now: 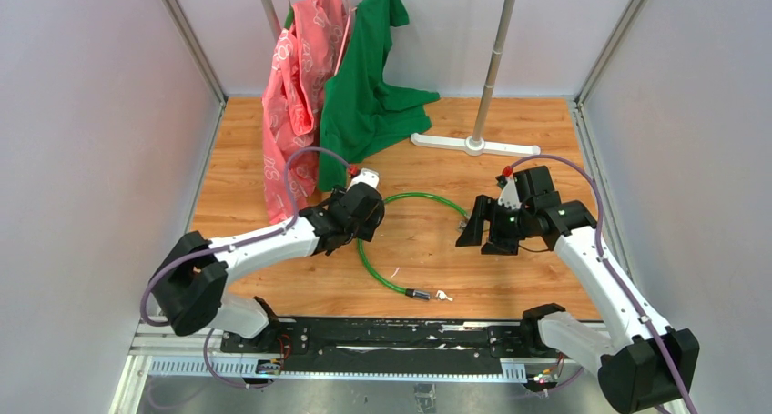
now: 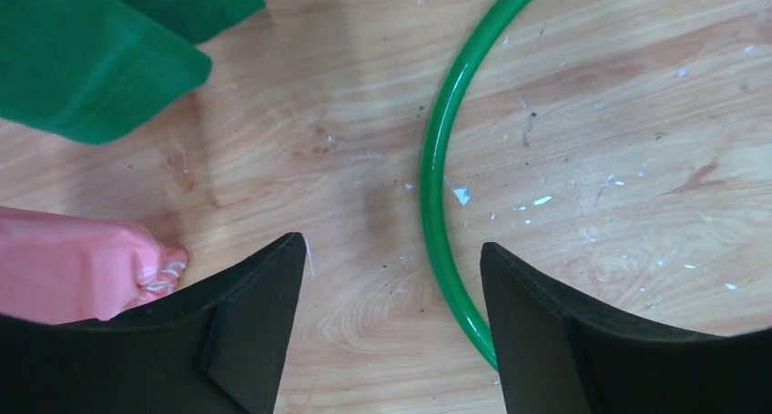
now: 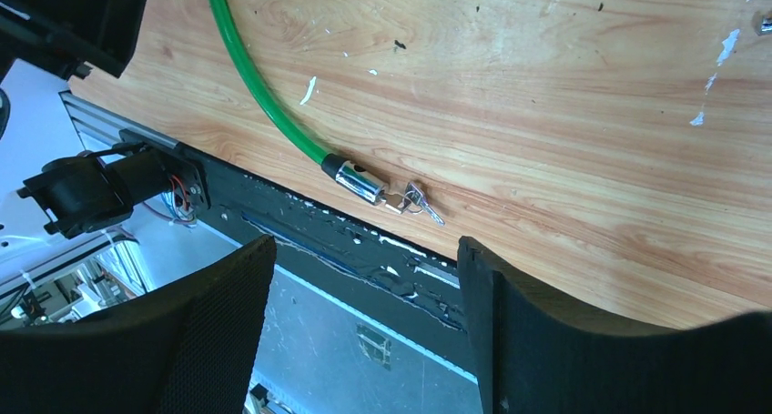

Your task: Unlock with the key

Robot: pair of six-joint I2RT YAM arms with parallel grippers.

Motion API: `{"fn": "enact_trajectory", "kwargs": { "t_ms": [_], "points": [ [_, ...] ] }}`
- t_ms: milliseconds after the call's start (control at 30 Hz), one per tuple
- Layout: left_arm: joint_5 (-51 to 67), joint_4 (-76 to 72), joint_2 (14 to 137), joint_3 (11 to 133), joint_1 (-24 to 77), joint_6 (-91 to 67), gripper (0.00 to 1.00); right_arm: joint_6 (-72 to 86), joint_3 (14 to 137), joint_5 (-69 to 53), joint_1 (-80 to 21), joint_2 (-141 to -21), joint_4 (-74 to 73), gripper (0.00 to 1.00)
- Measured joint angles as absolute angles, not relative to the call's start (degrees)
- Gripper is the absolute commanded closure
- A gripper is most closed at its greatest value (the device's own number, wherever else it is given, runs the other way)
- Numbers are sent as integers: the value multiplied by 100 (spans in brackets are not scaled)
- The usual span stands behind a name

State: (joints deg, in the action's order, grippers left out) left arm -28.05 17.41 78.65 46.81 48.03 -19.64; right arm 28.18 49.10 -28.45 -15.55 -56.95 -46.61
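Left gripper [image 2: 391, 250]: spread wide, empty, hanging over the cable [image 2: 435, 186], whose green arc passes through the gap, nearer its right side. Right gripper [image 3: 364, 250]: likewise spread and empty, raised and pointed toward the cable's chrome end [image 3: 358, 181], well apart from it. Key [image 3: 421, 198]: flat on the wood at the tip of that chrome end, touching it. Past the cable's far bend: green shirt [image 1: 373, 105] and pink garment [image 1: 296, 86], draped from a rack [image 1: 492, 77].
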Motion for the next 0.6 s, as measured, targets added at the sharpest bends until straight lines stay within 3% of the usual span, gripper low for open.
{"fn": "enact_trajectory", "kwargs": {
  "t_ms": [333,600],
  "points": [
    [-2469,1815,8755,4722,4731,-2373,42,2720,4910,-2779,-1555,-5664,-4716,25],
    [-2432,1656,9137,4718,4731,-2630,62,2681,4910,-2738,-1555,-5666,-4720,25]
  ]
}}
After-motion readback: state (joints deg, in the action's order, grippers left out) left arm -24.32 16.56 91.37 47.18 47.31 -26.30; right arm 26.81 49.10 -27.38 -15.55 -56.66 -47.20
